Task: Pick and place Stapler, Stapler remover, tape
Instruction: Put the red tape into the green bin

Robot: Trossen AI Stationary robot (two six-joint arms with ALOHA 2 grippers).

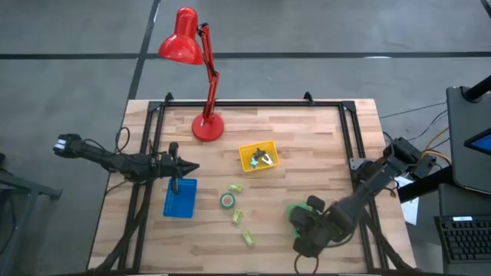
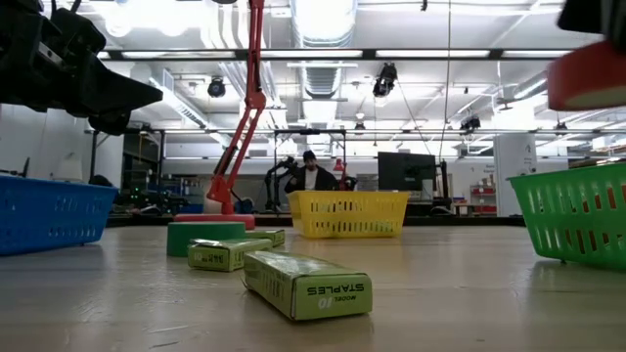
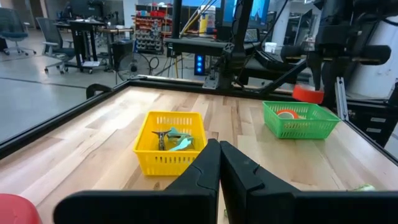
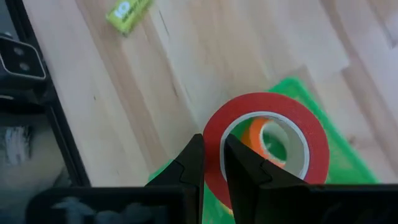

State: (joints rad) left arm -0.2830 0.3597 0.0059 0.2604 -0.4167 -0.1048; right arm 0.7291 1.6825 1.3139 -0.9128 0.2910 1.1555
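My right gripper (image 4: 212,146) is shut on a red tape roll (image 4: 267,146) and hangs just above the green basket (image 3: 300,119), where an orange tape roll (image 3: 286,114) lies. A green tape roll (image 1: 228,201) lies flat on the table's middle. Stapler removers (image 1: 265,159) sit in the yellow basket (image 1: 258,158). My left gripper (image 3: 219,163) waits shut and level at the table's left, above the blue basket (image 1: 179,198). The stapler does not show in any view. My right gripper holds the red roll by its ring wall (image 4: 214,140), one finger inside the hole and one outside. The fingers (image 4: 245,165) come steeply from above. The roll is lifted clear above the green basket, and the orange roll shows through its hole.
Three lime-green staple boxes (image 1: 235,188) (image 1: 237,216) (image 1: 248,238) lie around the green roll near the table's middle. A red desk lamp (image 1: 207,126) stands at the far edge. A black frame (image 1: 253,104) runs along the far edge. A person sits in the room beyond.
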